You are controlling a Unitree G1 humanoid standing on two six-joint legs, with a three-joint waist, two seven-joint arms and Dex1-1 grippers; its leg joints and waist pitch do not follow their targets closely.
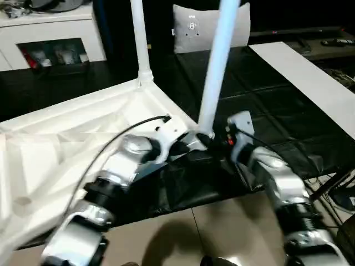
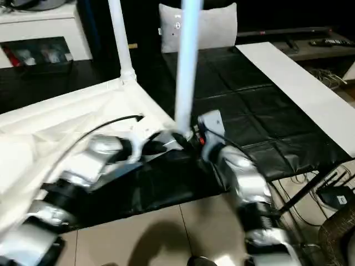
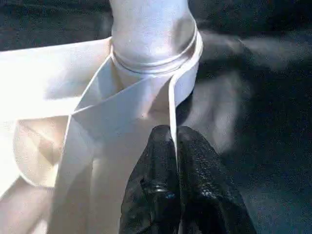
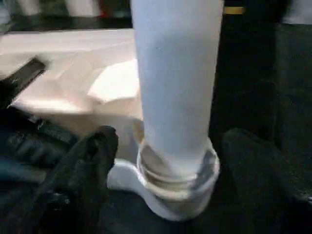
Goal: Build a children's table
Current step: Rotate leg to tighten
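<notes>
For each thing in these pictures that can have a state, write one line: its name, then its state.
Tabletop: upside down, ribbed underside up.
Far leg: upright in its corner socket.
Near leg: upright, base in the near corner socket.
Left gripper: fingers shut on the tabletop's rim beside the near socket.
Right gripper: fingers open on either side of the near leg's base, apart from it.

Left arm: silver forearm reaches forward and inward.
Left gripper (image 3: 173,146): black fingers pinched together on the tabletop rim (image 3: 171,105).
Right arm: silver forearm angled inward.
Right gripper (image 4: 165,161): fingers spread apart either side of the leg (image 4: 175,83), not touching.
</notes>
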